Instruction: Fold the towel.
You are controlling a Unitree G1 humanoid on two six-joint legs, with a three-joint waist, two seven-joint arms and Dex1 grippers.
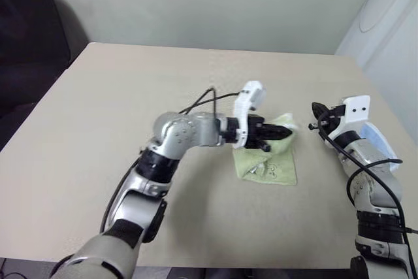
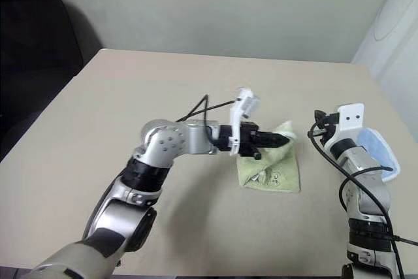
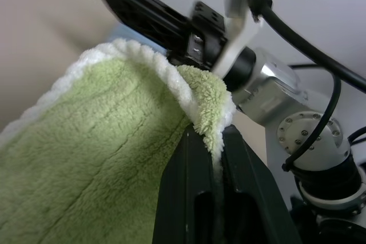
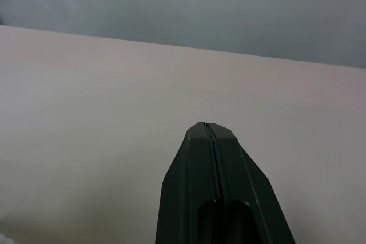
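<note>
On the beige table (image 1: 98,109), right of centre, lies the towel (image 1: 277,169), light green with white edging, already doubled into a small, roughly square pad with a faint motif showing on its near part. Its far right corner is lifted off the pad. The left arm reaches across from the left, and the left gripper (image 1: 277,133) has its two black fingers pinched together on that raised corner; the left wrist view shows the white-edged hem caught between the finger pads, the cloth hanging away below it. The right gripper (image 1: 316,110) is held just to the right of the towel, apart from it, fingers pressed flat together with nothing between them. A light blue tray (image 2: 379,151) peeks out behind the right arm, near the table's right edge.

Judged from how things lie, at least one fold is in place and another is under way: the held corner has yet to be carried over and laid down. Left to do: set it flat, release, and perhaps square the edges.
</note>
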